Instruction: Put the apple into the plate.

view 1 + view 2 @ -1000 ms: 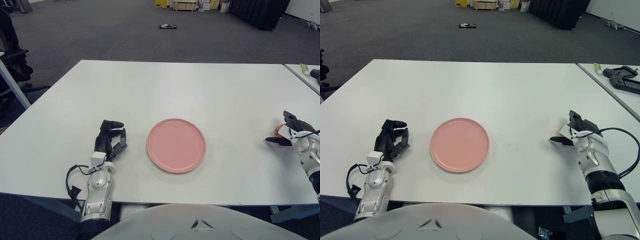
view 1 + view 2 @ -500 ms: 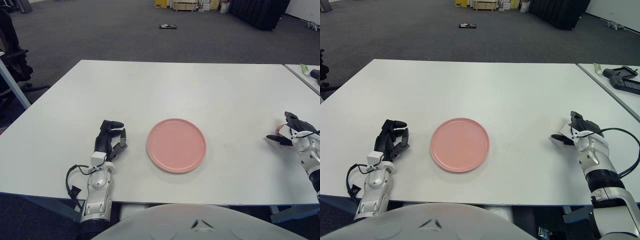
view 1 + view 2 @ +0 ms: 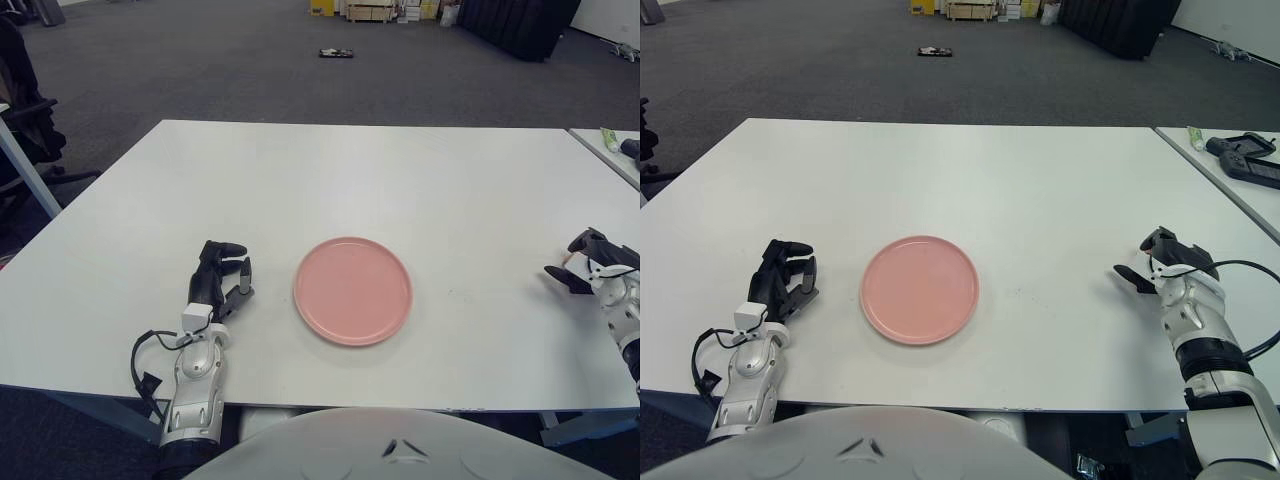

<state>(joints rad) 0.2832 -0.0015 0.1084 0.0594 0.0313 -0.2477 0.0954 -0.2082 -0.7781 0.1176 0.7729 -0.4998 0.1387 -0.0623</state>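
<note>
On the white counter [image 3: 400, 180] in the left eye view, a round pink plate [image 3: 353, 290] sits bare at the middle. At its left lies the black-fingered left hand [image 3: 220, 280], loosely curled and holding nothing. At the far right edge the right hand [image 3: 590, 262] is curled over the apple, which is still partly peeking out.

From the right eye view, the right hand [image 3: 1168, 262] has drifted further right, away from the plate [image 3: 919, 289]. An apple is likely firm, smooth and rounded, so wrapping the fingers around its widest part should suit.
</note>
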